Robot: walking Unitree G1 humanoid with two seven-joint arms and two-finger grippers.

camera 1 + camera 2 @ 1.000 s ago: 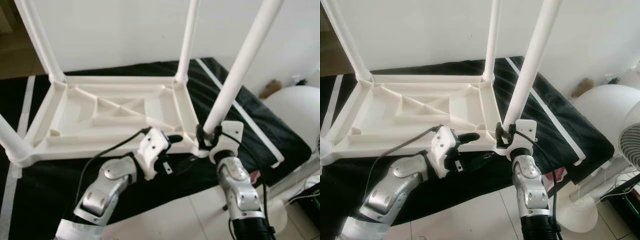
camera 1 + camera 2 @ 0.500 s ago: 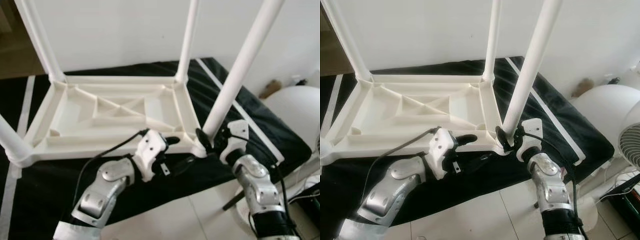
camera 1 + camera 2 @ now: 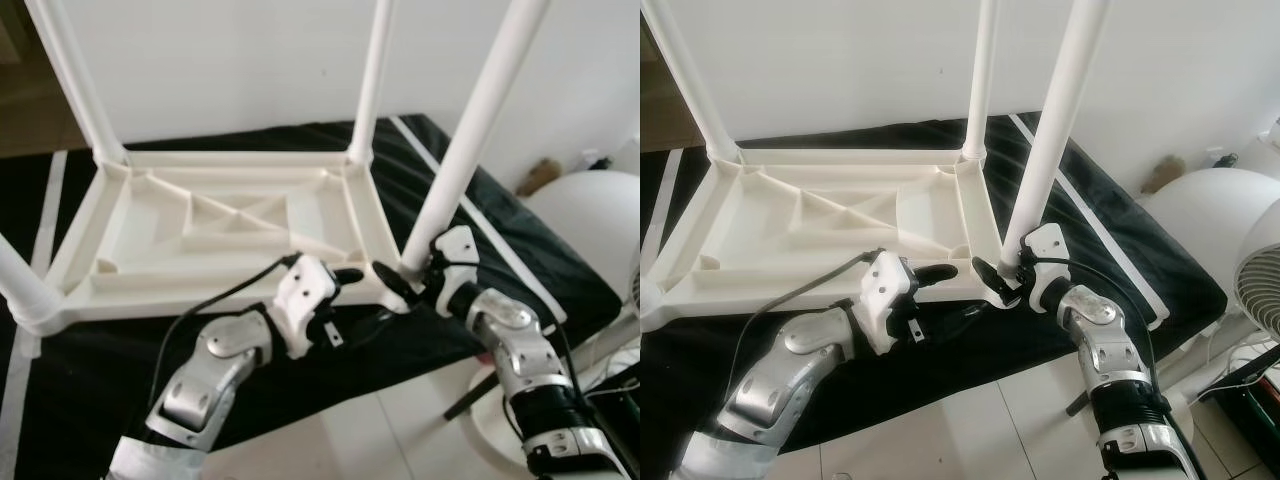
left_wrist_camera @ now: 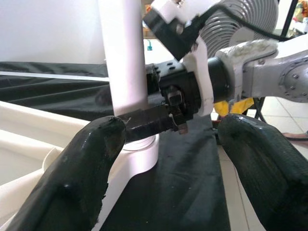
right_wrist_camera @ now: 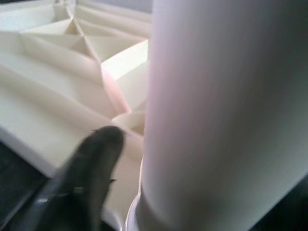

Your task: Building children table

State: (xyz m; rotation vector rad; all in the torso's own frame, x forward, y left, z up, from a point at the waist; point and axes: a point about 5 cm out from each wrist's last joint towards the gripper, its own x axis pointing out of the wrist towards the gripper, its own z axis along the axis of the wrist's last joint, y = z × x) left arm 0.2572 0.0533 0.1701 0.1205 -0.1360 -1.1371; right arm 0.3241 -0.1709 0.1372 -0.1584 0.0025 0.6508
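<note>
A white children's table [image 3: 230, 230] lies upside down on a black mat [image 3: 520, 250], its legs pointing up. My right gripper [image 3: 405, 280] is open around the base of the near right leg [image 3: 470, 130], where it meets the table corner. One black finger [image 5: 91, 163] stands clear of the leg [image 5: 226, 115] in the right wrist view. My left gripper [image 3: 355, 300] stands open at the table's near edge, just left of that corner, holding nothing. Its two fingers [image 4: 82, 178] frame the leg base [image 4: 127, 72] and the right gripper in the left wrist view.
A white fan [image 3: 1260, 290] and a white rounded object [image 3: 590, 220] stand on the tiled floor [image 3: 380, 430] at the right, with cables beside them. A white wall [image 3: 220, 60] closes the back. The mat's near edge runs under my arms.
My right forearm has swung out to the right and its wrist has turned around the leg base. The left gripper has stayed in place.
</note>
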